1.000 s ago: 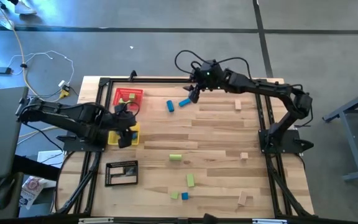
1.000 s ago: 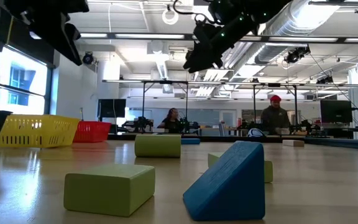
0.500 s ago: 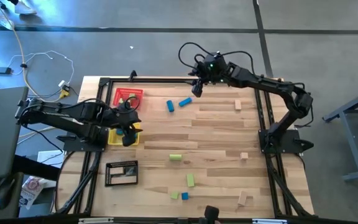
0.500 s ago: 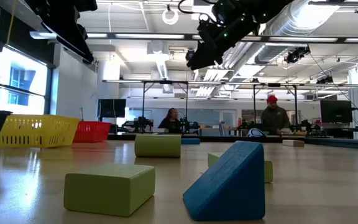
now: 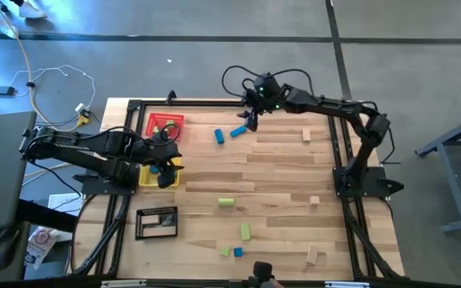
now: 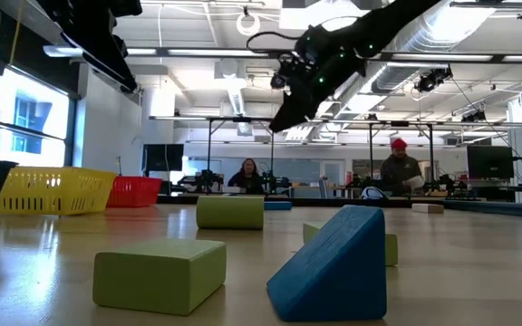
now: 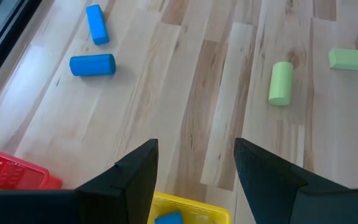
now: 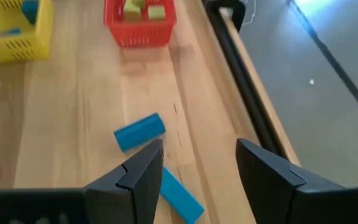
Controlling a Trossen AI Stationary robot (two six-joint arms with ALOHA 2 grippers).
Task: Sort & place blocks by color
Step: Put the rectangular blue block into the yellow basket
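My count, loose pieces only
I see three blue blocks (image 5: 219, 136), three green blocks (image 5: 226, 202), three tan blocks (image 5: 306, 134), three trays (image 5: 157, 222).

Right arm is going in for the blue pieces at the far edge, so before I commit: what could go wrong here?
The right gripper hangs open over the blue bar, and the blue cylinder lies close by; closing could nudge the cylinder, and it may roll. Both lie near the table's black edge rail, so a knocked piece might wedge there. The left gripper is open over the yellow tray, where both arms could meet.

A wood-plank table (image 5: 278, 172) stands on a grey floor (image 5: 214, 64); beyond it, ceiling lights (image 6: 198, 52), ducts (image 6: 465, 27), a bright window (image 6: 25, 122) and two seated people (image 6: 246, 175).
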